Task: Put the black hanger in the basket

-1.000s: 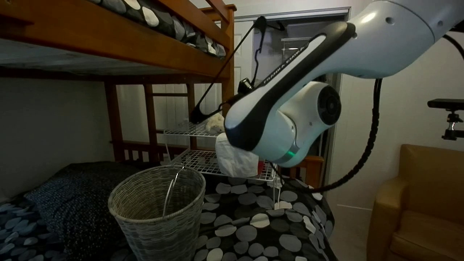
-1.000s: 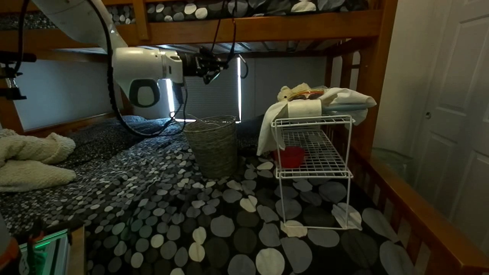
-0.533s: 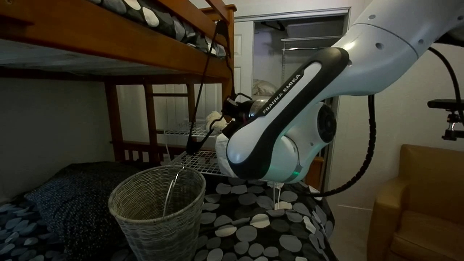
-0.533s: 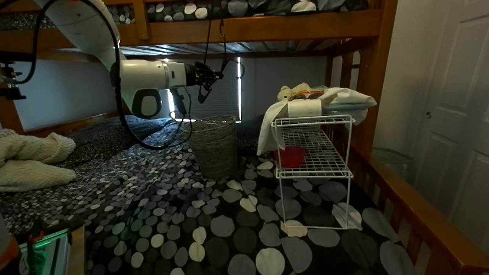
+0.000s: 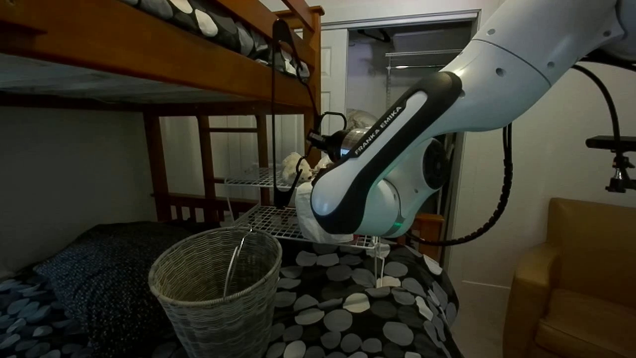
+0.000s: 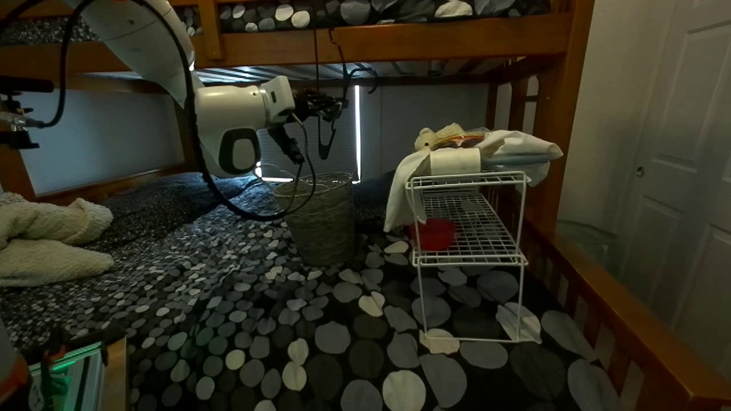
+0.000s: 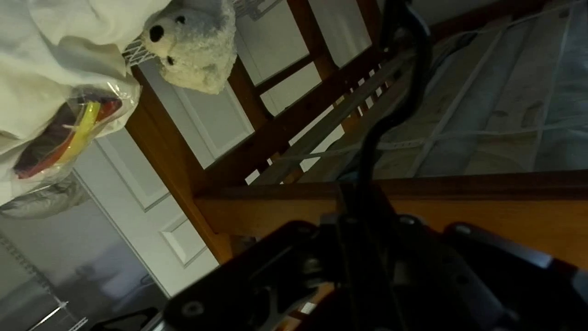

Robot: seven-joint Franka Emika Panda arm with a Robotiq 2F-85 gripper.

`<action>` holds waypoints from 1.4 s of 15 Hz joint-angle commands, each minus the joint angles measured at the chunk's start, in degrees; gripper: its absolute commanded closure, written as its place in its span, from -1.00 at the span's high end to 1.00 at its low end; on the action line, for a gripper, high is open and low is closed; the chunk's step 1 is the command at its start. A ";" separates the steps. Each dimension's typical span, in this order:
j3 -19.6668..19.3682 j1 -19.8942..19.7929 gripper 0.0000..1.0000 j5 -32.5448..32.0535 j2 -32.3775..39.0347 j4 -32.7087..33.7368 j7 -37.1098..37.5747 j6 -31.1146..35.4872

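The black hanger (image 5: 274,114) is clamped on end in the claw (image 5: 314,139).

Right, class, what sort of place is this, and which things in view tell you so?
Most likely a bedroom in a home: a wooden bunk bed, spotted bedding on its upper and lower levels, and what looks like an open closet with a hanging rod.

A red bowl (image 6: 436,234) sits low in the white wire rack (image 6: 469,262) (plush toy (image 7: 197,55) up top)
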 commanded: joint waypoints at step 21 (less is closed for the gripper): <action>7.37 -5.34 -0.17 -11.69 12.63 8.10 -8.57 1.55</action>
